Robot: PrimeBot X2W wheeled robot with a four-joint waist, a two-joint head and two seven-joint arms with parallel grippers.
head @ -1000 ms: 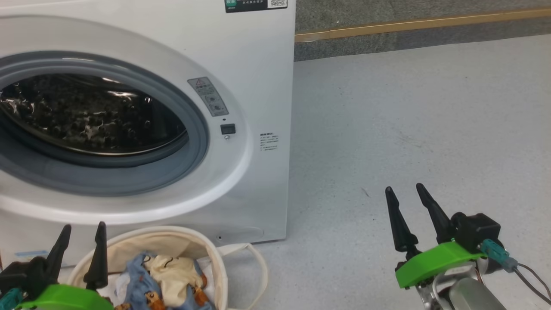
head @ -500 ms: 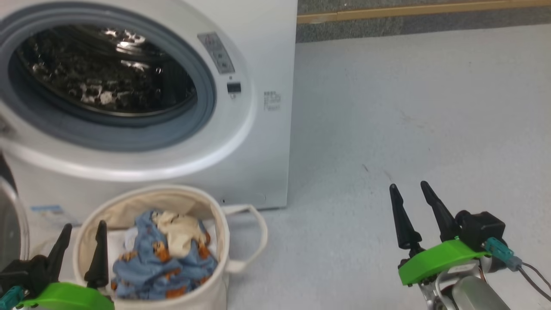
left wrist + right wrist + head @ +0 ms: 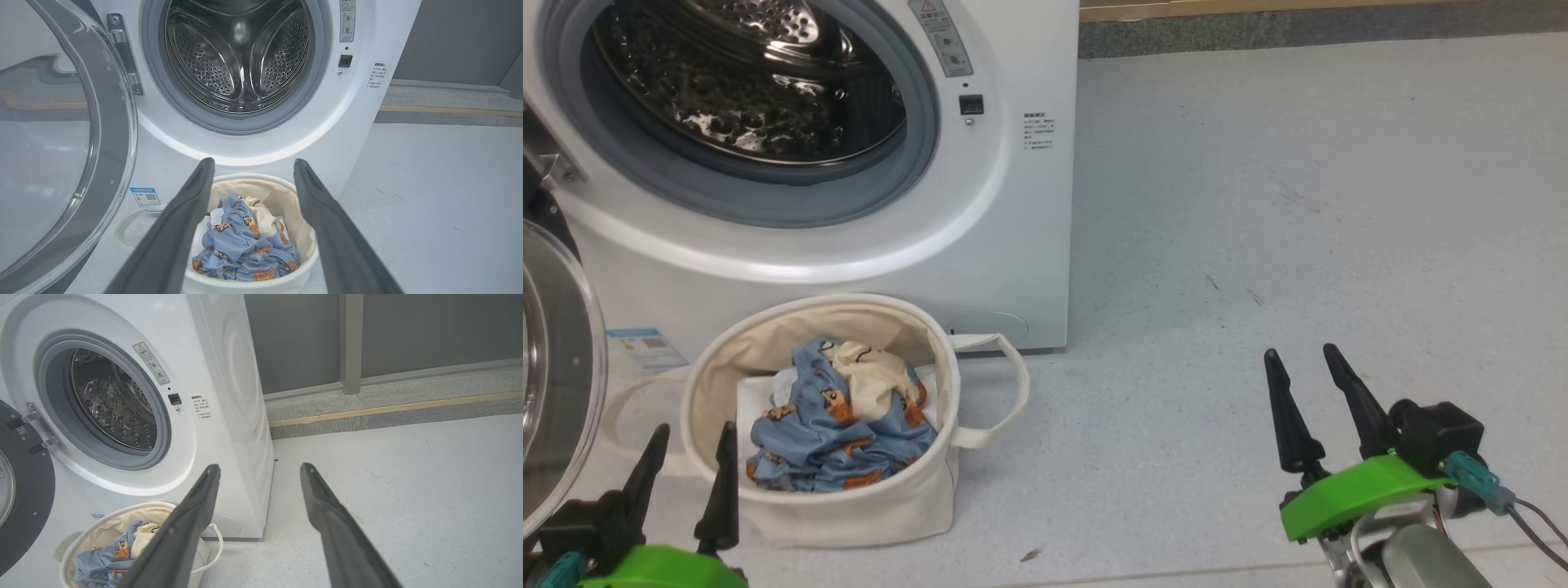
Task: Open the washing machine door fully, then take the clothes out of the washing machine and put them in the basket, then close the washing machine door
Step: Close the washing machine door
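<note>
The white washing machine point(image 3: 1021, 229) stands at the upper left with its steel drum point(image 3: 241, 53) bare inside. Its door point(image 3: 61, 163) hangs swung open on the left, also seen as the door point(image 3: 556, 367) and the door point(image 3: 24, 498). The blue bear-print clothes point(image 3: 837, 425) with a cream piece lie in the cream basket point(image 3: 849, 514) on the floor before the machine; the clothes point(image 3: 245, 245) and the basket point(image 3: 102, 522) also appear from the wrists. My left gripper point(image 3: 690, 445) is open just left of the basket. My right gripper point(image 3: 1303, 367) is open over bare floor.
Grey floor point(image 3: 1298, 204) stretches to the right of the machine. A wood strip point(image 3: 388, 408) runs along the base of the grey wall behind. A blue label point(image 3: 641, 347) sits low on the machine front.
I have moved back, so the machine slid up the picture and the basket came into full view and the open door partly into view. Both grippers stay open and move back with me.
</note>
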